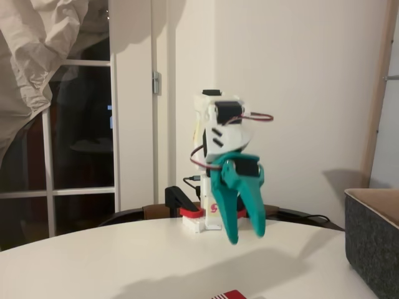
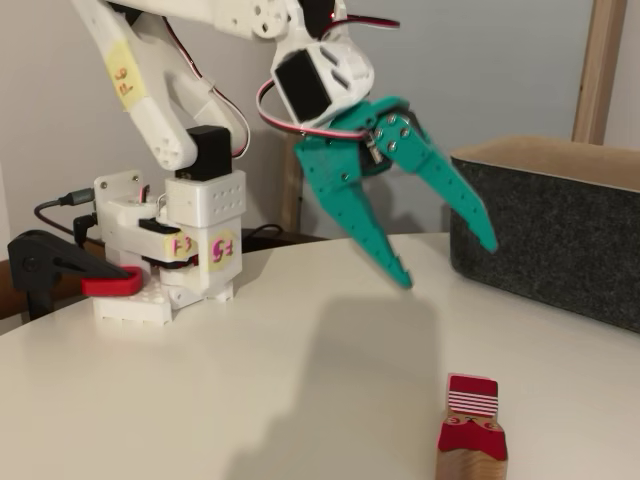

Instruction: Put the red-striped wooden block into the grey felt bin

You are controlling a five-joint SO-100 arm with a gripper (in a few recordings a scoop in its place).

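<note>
Teal two-finger gripper [image 2: 445, 262] spread wide, empty, above white surface [image 2: 250, 380]; small red-striped wooden block [image 2: 472, 425] near front; dark grey felt bin [image 2: 560, 230] at right.
</note>
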